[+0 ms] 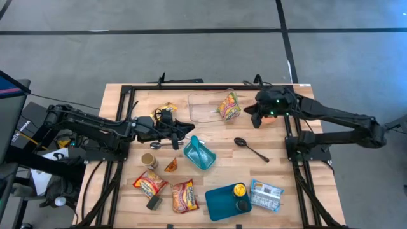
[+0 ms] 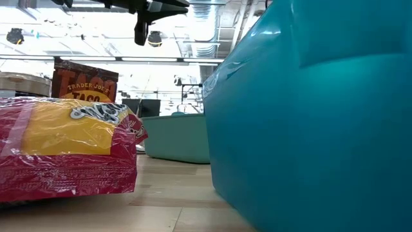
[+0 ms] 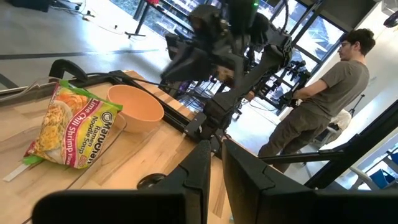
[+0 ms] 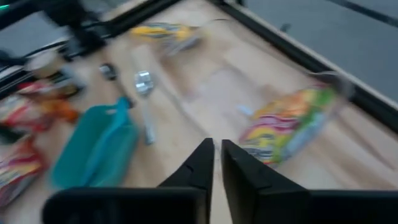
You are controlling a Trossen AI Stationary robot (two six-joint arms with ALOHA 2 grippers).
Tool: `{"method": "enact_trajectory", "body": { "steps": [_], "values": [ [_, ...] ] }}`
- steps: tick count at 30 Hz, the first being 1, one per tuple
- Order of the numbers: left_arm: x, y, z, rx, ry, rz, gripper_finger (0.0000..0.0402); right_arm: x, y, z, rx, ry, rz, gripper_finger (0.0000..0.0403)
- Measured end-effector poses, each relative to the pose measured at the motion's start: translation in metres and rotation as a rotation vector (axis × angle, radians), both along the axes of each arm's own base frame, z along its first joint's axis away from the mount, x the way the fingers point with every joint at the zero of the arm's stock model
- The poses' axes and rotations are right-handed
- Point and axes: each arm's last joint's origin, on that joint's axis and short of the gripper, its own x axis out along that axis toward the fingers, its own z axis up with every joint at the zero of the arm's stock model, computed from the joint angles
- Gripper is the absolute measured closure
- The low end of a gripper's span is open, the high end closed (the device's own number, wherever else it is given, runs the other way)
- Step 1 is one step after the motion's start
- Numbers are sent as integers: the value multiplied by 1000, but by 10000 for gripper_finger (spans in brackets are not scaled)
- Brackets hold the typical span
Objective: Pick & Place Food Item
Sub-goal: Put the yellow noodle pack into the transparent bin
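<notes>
A ramen noodle packet [image 1: 229,106] in yellow, green and orange lies at the right end of a clear plastic tray [image 1: 205,108] at the table's far middle. It also shows in the left wrist view [image 3: 68,124] and the right wrist view [image 4: 289,124]. An orange bowl [image 3: 134,109] stands just right of the packet. My right gripper [image 1: 255,117] hovers shut and empty right of the packet, above the bowl. My left gripper [image 1: 189,130] is shut and empty at the table's middle, left of the tray.
A teal scoop [image 1: 199,152], a black spoon [image 1: 251,149], a small can [image 1: 149,160] and a metal spoon [image 1: 162,145] lie mid-table. Red snack packets [image 1: 150,184], a teal plate [image 1: 222,202] and a blue packet [image 1: 266,194] lie near the front edge. A person [image 3: 323,106] stands beyond the table.
</notes>
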Motion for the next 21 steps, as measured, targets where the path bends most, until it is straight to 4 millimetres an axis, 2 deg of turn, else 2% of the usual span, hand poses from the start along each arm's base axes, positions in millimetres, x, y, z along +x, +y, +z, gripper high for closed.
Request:
{"method": "enact_trajectory", "body": {
  "steps": [3,7,13,21],
  "values": [
    [0,0,0,0,0,0,366,1,10,2,12,-19,74,399],
    [0,0,0,0,0,-1,366,4,22,3,13,-24,143,391],
    [0,2,8,-10,-81,6,366,14,42,2,19,-33,251,400],
    [0,2,11,-15,-114,6,366,22,64,10,-2,-134,365,401]
  ]
}}
